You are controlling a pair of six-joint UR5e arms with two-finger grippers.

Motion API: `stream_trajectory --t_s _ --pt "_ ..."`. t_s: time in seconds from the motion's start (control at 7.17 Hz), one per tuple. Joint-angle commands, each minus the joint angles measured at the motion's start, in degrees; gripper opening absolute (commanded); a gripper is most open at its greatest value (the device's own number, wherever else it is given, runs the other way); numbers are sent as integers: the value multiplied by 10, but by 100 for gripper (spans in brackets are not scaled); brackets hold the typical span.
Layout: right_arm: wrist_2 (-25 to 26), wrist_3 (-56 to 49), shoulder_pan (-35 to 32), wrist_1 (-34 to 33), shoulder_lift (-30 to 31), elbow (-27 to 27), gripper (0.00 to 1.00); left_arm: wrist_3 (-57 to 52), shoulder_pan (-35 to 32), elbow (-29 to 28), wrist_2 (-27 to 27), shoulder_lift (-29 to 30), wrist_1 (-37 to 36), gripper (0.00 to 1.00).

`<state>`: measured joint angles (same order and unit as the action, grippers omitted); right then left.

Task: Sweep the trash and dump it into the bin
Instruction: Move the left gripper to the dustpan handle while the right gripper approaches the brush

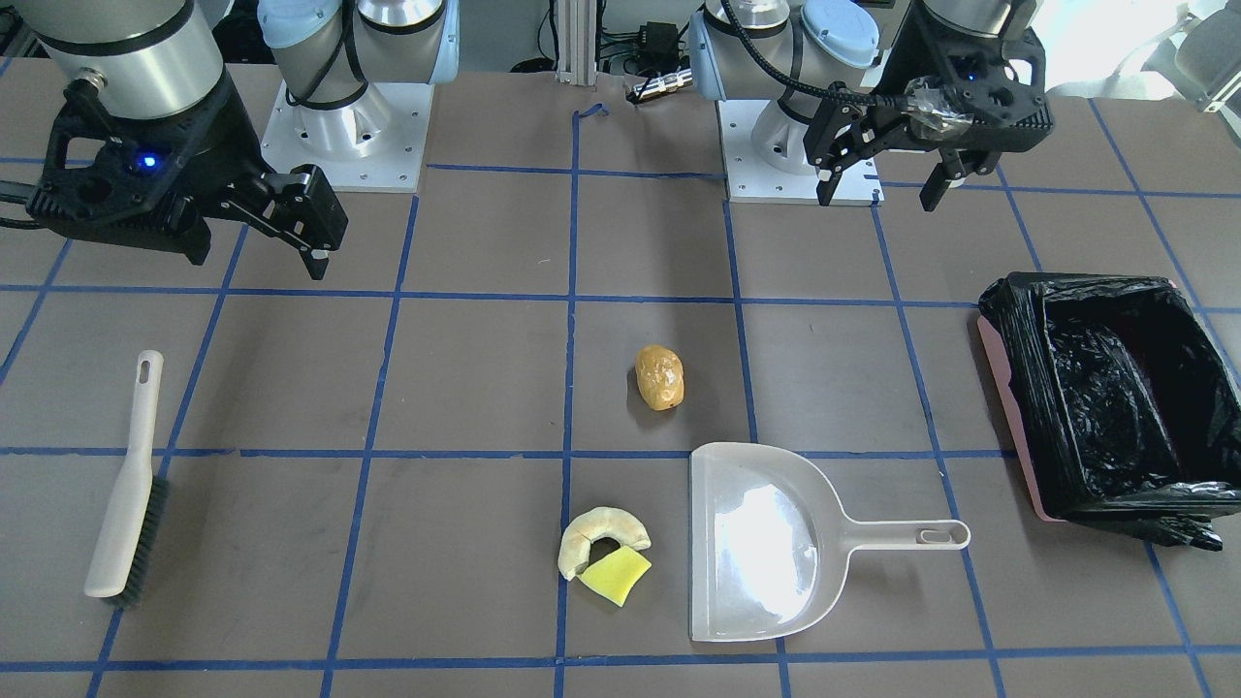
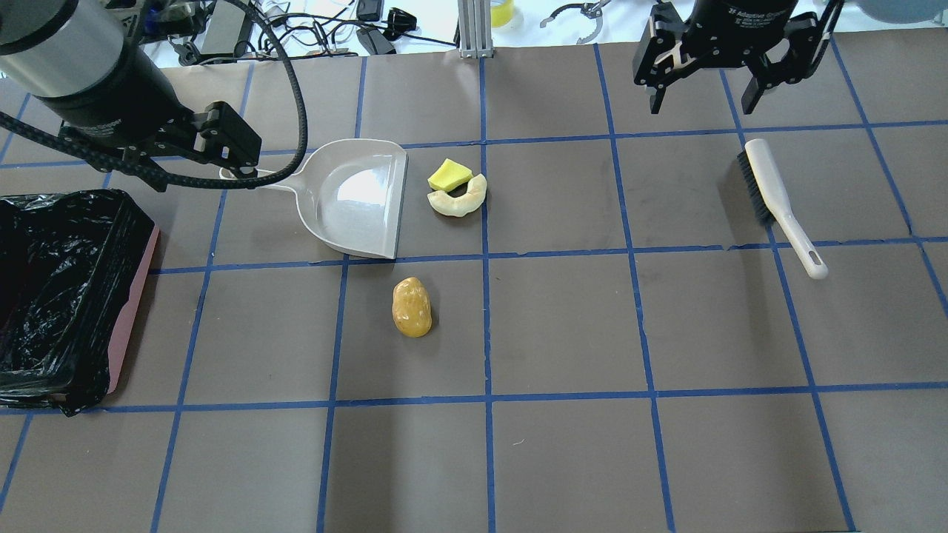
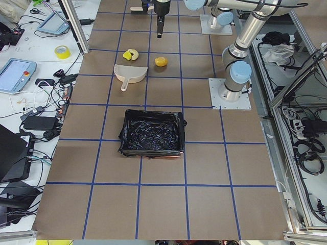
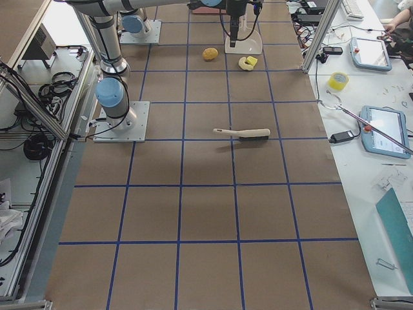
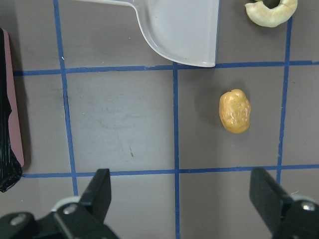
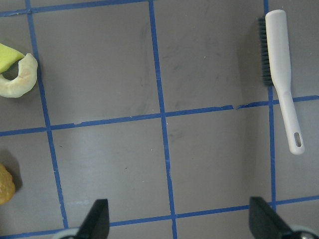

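The trash lies mid-table: a golden-brown potato-like lump [image 1: 659, 377] [image 2: 412, 306] [image 5: 235, 111], and a cream bread-like piece [image 1: 601, 535] [image 2: 461, 201] touching a yellow-green sponge wedge [image 1: 617, 575] [image 2: 449, 175]. The bin [image 1: 1013, 407] [image 2: 137, 289], pink-sided with a black bag, stands at the robot's left end. My left gripper [image 1: 877, 189] [image 5: 184, 199] is open and empty, raised above the table near the bin side. My right gripper [image 2: 701, 100] [image 1: 254, 252] [image 6: 182, 219] is open and empty, raised near the brush.
An off-white dustpan [image 1: 766, 543] [image 2: 355, 200] lies flat beside the bread and sponge, mouth toward them, handle toward the bin. A white hand brush [image 1: 126, 485] [image 2: 774, 196] [image 6: 281, 74] lies at the robot's right. Blue tape lines grid the brown table.
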<state>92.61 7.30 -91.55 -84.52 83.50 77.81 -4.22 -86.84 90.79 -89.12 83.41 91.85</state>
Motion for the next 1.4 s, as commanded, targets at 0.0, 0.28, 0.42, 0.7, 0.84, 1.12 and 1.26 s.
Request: stream_trajectory --t_s 0.0,0.28,0.42,0.7,0.84,1.12,1.26 --pt "-4 -62 38 -8 -1 25 100 0 0 0 0 -2 0 100" --pt "-2 -136 126 -65 -8 66 100 -1 0 0 -1 -2 2 100" --pt "-3 -191 158 -158 -11 123 100 -3 0 2 -1 5 -1 100" --pt "-9 -261 214 -357 -16 247 100 -1 -1 40 -21 21 -83 100" --pt "-18 -296 243 -394 -26 288 100 -24 3 80 -20 29 -172 100" --pt "-35 -341 267 -449 -53 314 99 -90 4 117 -22 84 -305 100" --pt "-35 -342 268 -458 -61 318 99 -94 4 120 -21 107 -308 100"
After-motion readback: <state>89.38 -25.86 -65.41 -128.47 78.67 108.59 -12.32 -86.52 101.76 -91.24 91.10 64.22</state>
